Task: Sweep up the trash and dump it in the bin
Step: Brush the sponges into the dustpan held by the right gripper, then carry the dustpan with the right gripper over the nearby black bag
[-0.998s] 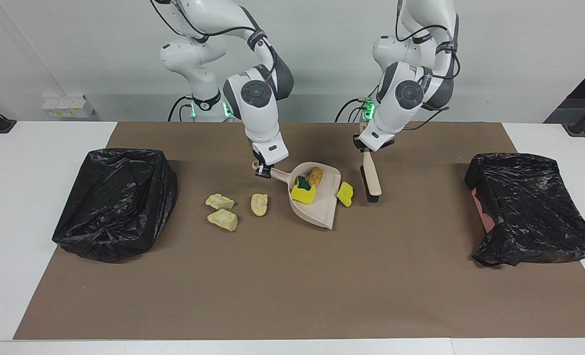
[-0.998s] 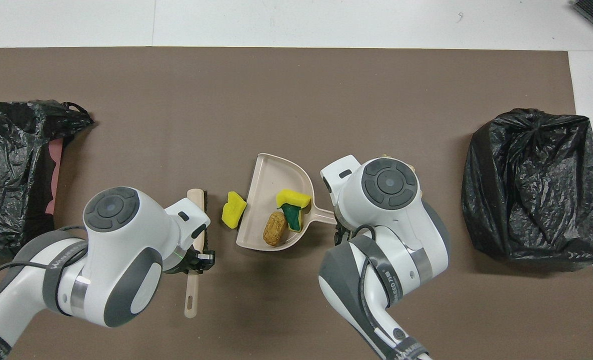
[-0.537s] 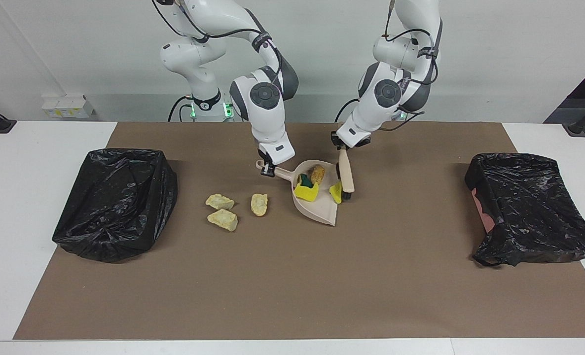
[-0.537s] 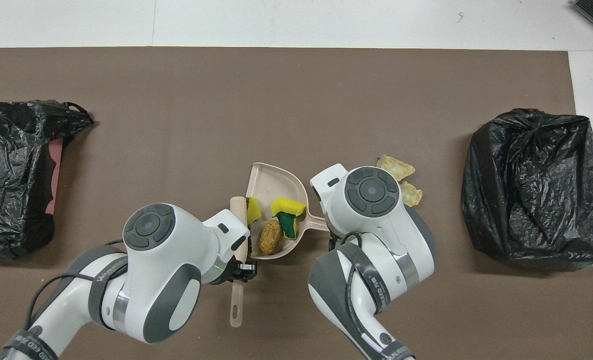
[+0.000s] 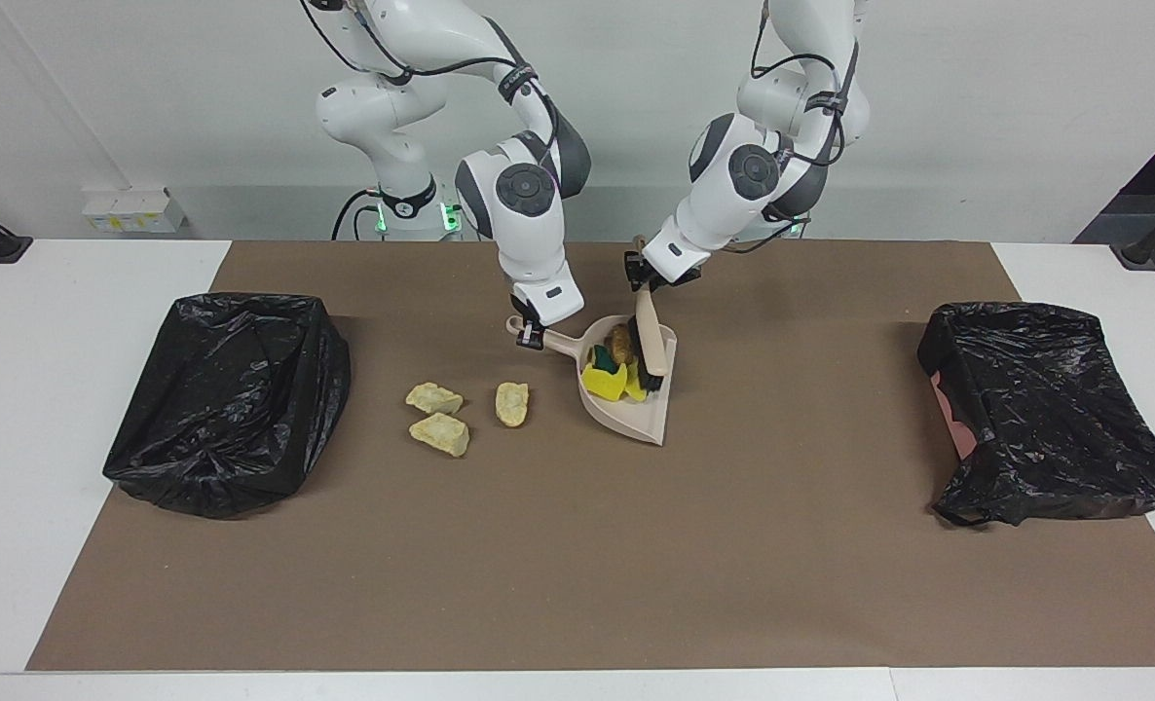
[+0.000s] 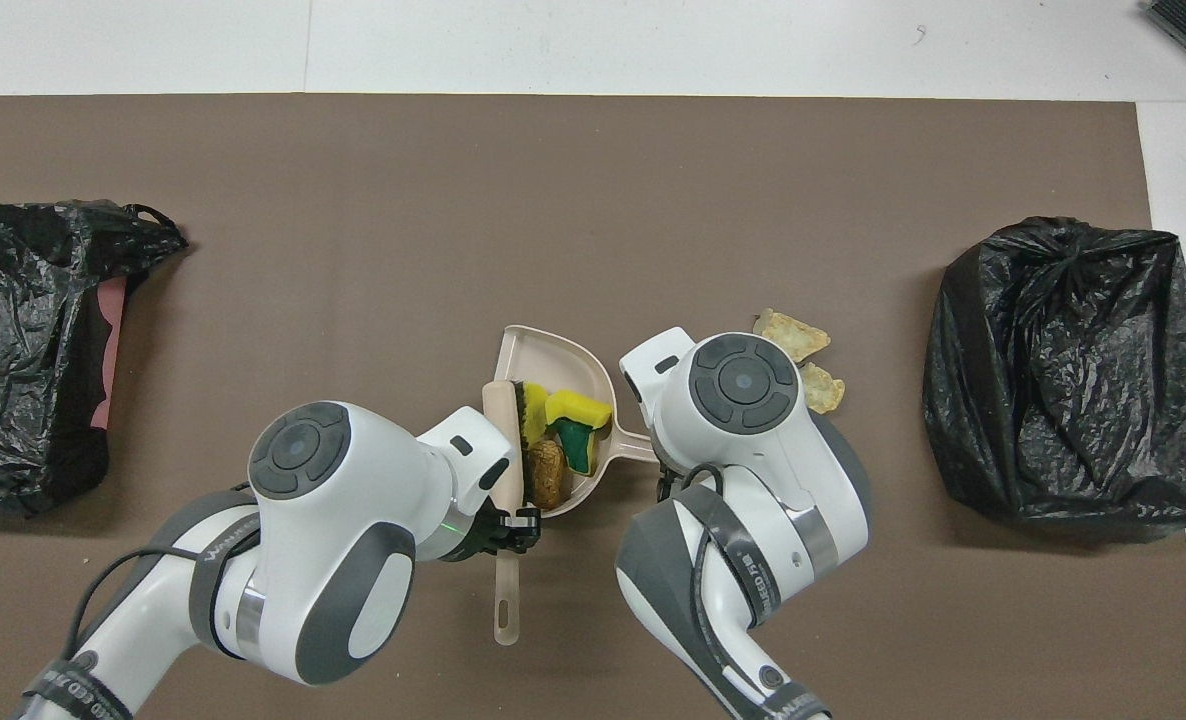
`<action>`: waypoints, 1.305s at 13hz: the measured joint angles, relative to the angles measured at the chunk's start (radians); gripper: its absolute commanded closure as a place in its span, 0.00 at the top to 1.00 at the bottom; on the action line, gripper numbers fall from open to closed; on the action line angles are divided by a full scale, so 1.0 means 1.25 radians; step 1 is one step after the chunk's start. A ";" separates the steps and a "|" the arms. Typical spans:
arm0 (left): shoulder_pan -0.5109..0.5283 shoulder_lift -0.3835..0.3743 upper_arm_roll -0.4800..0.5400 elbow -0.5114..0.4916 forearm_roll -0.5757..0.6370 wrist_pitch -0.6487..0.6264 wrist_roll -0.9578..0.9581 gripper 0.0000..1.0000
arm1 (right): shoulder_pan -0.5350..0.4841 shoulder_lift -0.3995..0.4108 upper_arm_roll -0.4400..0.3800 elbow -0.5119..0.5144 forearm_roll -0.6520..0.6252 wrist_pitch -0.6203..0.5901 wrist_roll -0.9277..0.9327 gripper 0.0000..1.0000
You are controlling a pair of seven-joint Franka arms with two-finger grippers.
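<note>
**Brush meets dustpan at mid-table**

Our left gripper (image 5: 648,279) is clamped on the handle of the hand brush (image 5: 648,336), which slants down from it so that the dark bristles sit inside the dustpan (image 5: 641,414), just below the gripper and toward the table's open edge. Our right gripper (image 5: 531,336) is clamped on the dustpan's handle and holds the pan on the brown mat (image 5: 577,565), its open mouth turned toward the left gripper.

Between our two grippers, inside the pan, lie the collected pieces of trash. The orange-brown chunk (image 5: 619,341) lies closest to the left gripper, touching the brush. The bright yellow chunks (image 5: 604,384) crowd just beside it, pressed against the bristles, with a scrap of green (image 6: 579,445) showing among them. From overhead, the brush head covers part of this heap, so we cannot tell how many yellow pieces lie there.

Three pale crumbly chunks (image 5: 438,419) are still on the mat, outside the pan, near our right gripper on the side away from the left gripper. Two of them lie close together; the third (image 5: 512,403) lies apart, closest to the pan.

Well apart from both grippers, a black-bagged bin (image 5: 232,399) stands at the right arm's end of the table and a second black bag (image 5: 1045,409) at the left arm's end.
</note>
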 measured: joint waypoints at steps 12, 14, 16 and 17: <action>0.118 -0.049 -0.010 -0.064 0.125 -0.093 -0.013 0.00 | -0.065 -0.045 -0.004 0.017 -0.002 -0.032 0.000 0.00; 0.104 -0.082 -0.030 -0.101 0.128 -0.091 -0.054 0.00 | -0.115 -0.082 -0.006 0.033 -0.003 -0.068 -0.003 0.00; 0.059 -0.104 -0.064 -0.113 0.129 -0.089 -0.153 0.00 | -0.169 -0.110 -0.008 0.065 -0.004 -0.120 -0.006 0.00; 0.031 -0.111 -0.083 -0.114 0.129 -0.086 -0.199 0.00 | -0.199 -0.123 -0.008 0.079 -0.005 -0.141 -0.006 0.00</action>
